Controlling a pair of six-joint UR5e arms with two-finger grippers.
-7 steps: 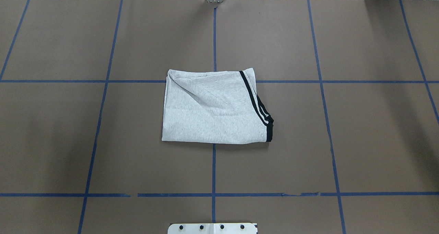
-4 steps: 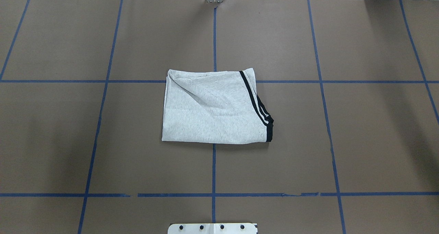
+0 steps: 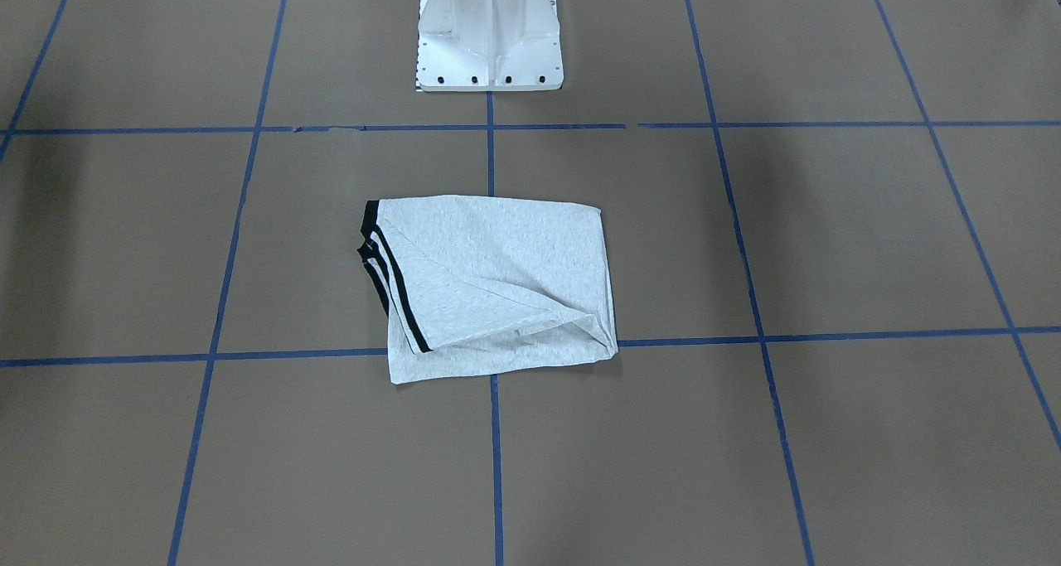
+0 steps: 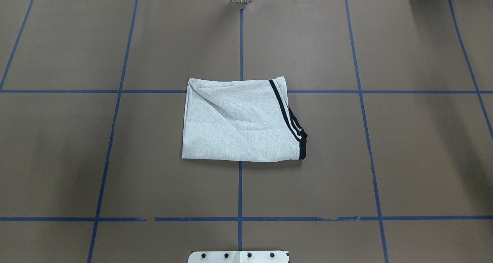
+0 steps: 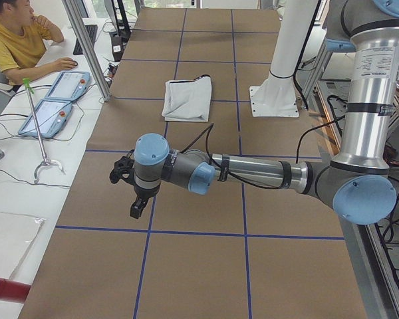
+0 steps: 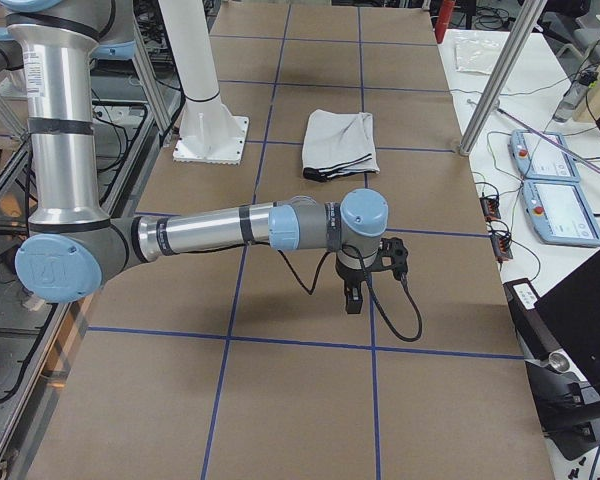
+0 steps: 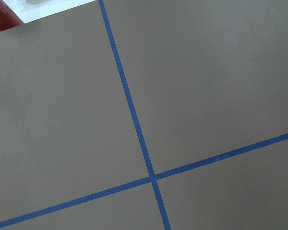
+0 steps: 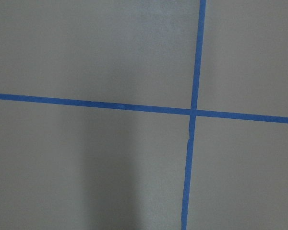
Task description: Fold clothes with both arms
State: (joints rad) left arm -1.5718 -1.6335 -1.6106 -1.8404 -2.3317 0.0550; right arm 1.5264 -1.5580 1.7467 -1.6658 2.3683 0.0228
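Front-facing view: the grey T-shirt (image 3: 497,284) lies mid-table on the brown paper (image 3: 829,218), already down to a compact rectangle. Its black striped trim (image 3: 396,288) is on the 9 o'clock side and the white pedestal base (image 3: 489,36) sits off at 12 o'clock. No arms in frame.

Overhead view: the same T-shirt (image 4: 238,128) is dead centre. The trim is now at its 3 o'clock edge and pokes out a bit at the 4 o'clock corner, and a diagonal crease runs from 11 o'clock.

Left side view: the left arm (image 5: 253,173) is stretched out low, with the left gripper (image 5: 137,207) hanging over bare paper. The T-shirt (image 5: 187,100) is well apart from it, up toward 12 o'clock. Can't tell how wide the jaws are from here.

Right side view: same deal. The right gripper (image 6: 353,298) is out wide and the T-shirt (image 6: 340,142) is far off at 12 o'clock. Jaw state can't be told.

Both wrist views: paper and blue tape (image 7: 134,129), plus a red cylinder and a bit of white surface at the top left of the left one, no fingers visible.

Looks basically finished to me. If there's one more fold, both grippers should pinch the two trim-side corners together, lift level and lay the edge over flush, tucking in that stray trim and flattening the crease.

Containers: no bin or basket shows anywhere, and the shirt sits straight on the paper.
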